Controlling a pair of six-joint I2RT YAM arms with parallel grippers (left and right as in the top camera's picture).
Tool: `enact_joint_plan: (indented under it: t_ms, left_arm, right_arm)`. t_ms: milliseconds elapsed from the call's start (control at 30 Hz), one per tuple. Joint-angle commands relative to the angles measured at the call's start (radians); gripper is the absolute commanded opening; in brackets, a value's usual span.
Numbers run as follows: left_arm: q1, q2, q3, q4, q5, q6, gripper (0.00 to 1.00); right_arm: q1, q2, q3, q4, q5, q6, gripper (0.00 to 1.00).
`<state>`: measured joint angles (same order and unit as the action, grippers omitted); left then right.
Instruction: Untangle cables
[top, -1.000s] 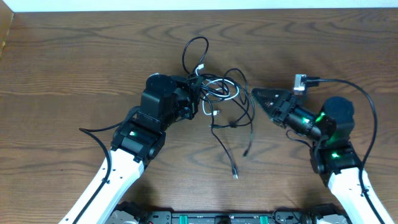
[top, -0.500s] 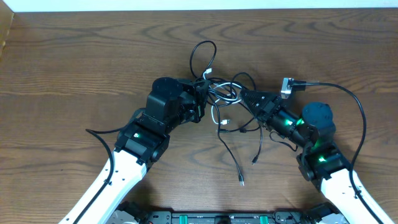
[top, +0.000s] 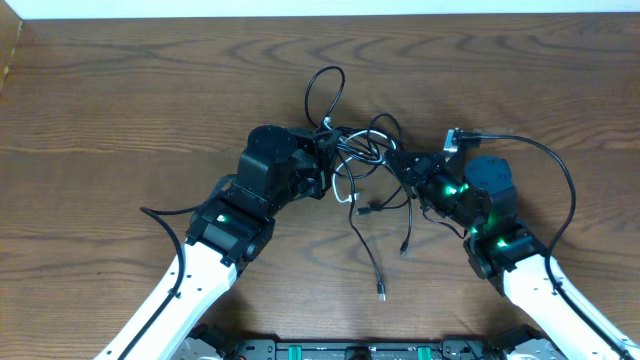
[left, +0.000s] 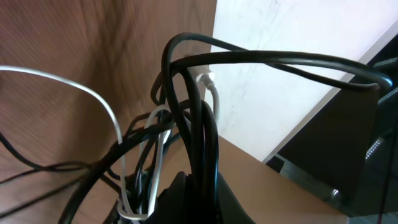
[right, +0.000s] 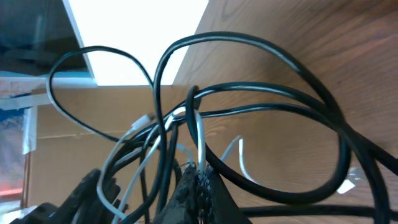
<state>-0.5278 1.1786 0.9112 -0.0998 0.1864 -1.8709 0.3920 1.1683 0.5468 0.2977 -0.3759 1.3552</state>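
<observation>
The cables (top: 360, 150) lie as a tangled bunch of thin black cords and a white one at the table's middle. One black loop (top: 322, 90) reaches toward the far edge, and two loose ends with plugs (top: 381, 294) trail toward me. My left gripper (top: 325, 160) is at the bunch's left side, shut on a bundle of black cables (left: 199, 112). My right gripper (top: 398, 160) is at the right side, and its fingertips (right: 200, 177) are pinched on the white cable (right: 198, 137). Black loops (right: 280, 56) arch over it.
The right arm's own thicker black cable (top: 540, 150) curves out to the right, and the left arm's (top: 160, 215) runs off to the left. A white wall strip (top: 320, 8) borders the wooden table's far edge.
The right gripper moved left into the tangle and closed on the white cable. The left gripper stayed shut on its black cables, shifting slightly right with the bunch.
</observation>
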Motion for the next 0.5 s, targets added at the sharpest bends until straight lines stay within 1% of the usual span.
enact_joint_plan:
  t_ms: [0,233,333,367,467]
  left_arm:
    - [-0.004,-0.004,0.018,0.011,0.011,-0.011,0.07]
    - [0.011,-0.004,0.018,0.010,0.011,-0.001,0.08]
    - [0.024,-0.004,0.018,0.010,0.011,0.026,0.08]
    - [0.035,-0.004,0.018,0.010,0.011,0.041,0.08]
    - [0.052,-0.004,0.018,0.008,0.011,0.061,0.08]
  right_arm:
    - [-0.005,0.002,0.008,-0.002,0.019,-0.032,0.01]
    - [-0.042,0.002,0.008,-0.006,-0.027,-0.142,0.01]
    - [-0.087,0.002,0.008,-0.007,-0.097,-0.211,0.01]
    - [-0.121,0.002,0.008,-0.006,-0.154,-0.251,0.01]
    - [-0.177,0.002,0.008,-0.006,-0.245,-0.337,0.01]
